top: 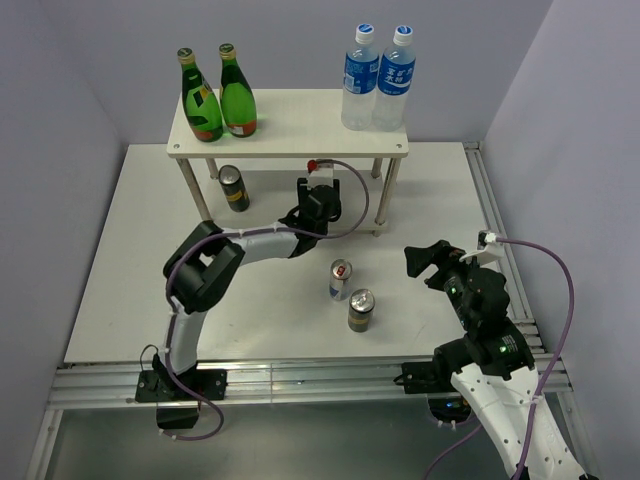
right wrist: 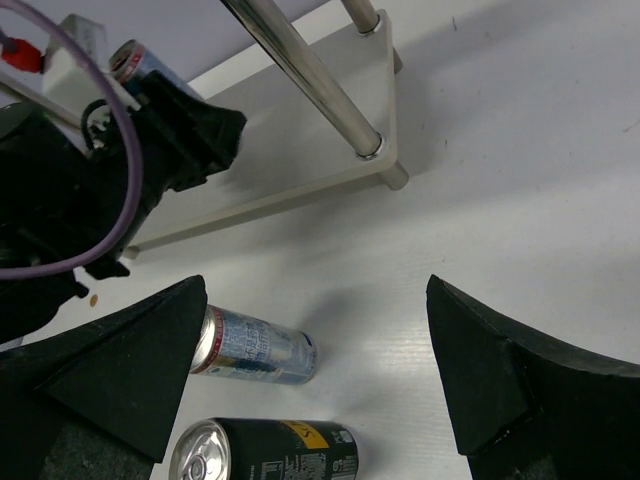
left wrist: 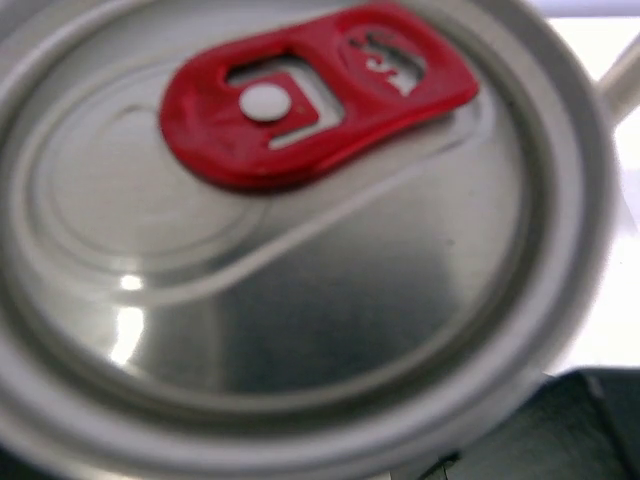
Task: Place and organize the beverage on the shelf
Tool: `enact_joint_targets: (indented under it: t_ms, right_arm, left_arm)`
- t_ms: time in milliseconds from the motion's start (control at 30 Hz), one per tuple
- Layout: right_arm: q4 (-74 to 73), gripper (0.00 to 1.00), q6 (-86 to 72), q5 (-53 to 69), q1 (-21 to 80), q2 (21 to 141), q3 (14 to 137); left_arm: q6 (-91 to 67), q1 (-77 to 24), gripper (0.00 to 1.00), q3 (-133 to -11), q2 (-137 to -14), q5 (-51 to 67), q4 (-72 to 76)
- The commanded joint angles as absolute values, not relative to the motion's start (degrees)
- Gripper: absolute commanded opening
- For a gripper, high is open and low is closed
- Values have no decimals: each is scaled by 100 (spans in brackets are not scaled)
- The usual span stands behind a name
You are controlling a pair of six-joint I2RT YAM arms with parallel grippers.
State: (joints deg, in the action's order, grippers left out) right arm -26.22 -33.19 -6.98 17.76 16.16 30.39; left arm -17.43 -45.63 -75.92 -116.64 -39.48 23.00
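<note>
The shelf stands at the back with two green bottles on the left of its cream top board. A dark can stands under that board at the left. My left gripper reaches under the shelf's front and is shut on a silver can with a red tab, which also shows in the right wrist view. A second silver can and a dark can stand on the table; both show in the right wrist view, silver can and dark can. My right gripper is open, to their right.
Two clear water bottles with blue labels stand on the right of the shelf top. The shelf's metal legs and lower board lie just beyond my right gripper. A purple cable loops off the left wrist.
</note>
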Motion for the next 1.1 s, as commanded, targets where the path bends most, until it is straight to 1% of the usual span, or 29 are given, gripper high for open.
enact_joint_targets:
  t_ms: [0,267,400,600,633,700,800,833,867,900,1067]
  right_arm:
    - [-2434,98,-3287,-668,1828,1635,3023]
    - [-2399,98,-3278,-677,1828,1652,2997]
    - [-2426,98,-3296,-668,1828,1600,2997]
    - [-2435,98,-3296,-668,1837,1573,2997]
    - [-2426,98,-3296,-668,1837,1573,3006]
    - [-2417,98,-3296,-668,1837,1565,2988]
    - [-2391,98,-3296,-685,1828,1565,2979]
    - [-2399,98,-3296,-686,1837,1573,2979]
    - [-2408,98,-3296,-694,1837,1565,2979]
    - [-2400,98,-3305,-694,1828,1564,2979]
    - [-2417,98,-3305,-694,1837,1547,2979]
  left_arm:
    - [-1740,-4588,0,-8349,-11943,-3648,2400]
    - [-1802,-4824,0,-9332,-12576,-3279,2040]
    - [-1705,-5027,0,-9878,-13033,-3410,1785]
    - [-1881,-5106,0,-9870,-13008,-3568,1723]
    - [-1855,-5106,2,-9844,-12990,-3542,1749]
    - [-1820,-5106,9,-9800,-12955,-3516,1740]
    - [-1732,-5106,50,-9730,-12929,-3366,1775]
    - [-1688,-5115,66,-9712,-12920,-3392,1801]
    - [-1661,-5141,75,-9686,-12920,-3401,1837]
    - [-1644,-5142,99,-9694,-12929,-3401,1828]
    - [-1530,-5185,99,-9729,-12903,-3471,1811]
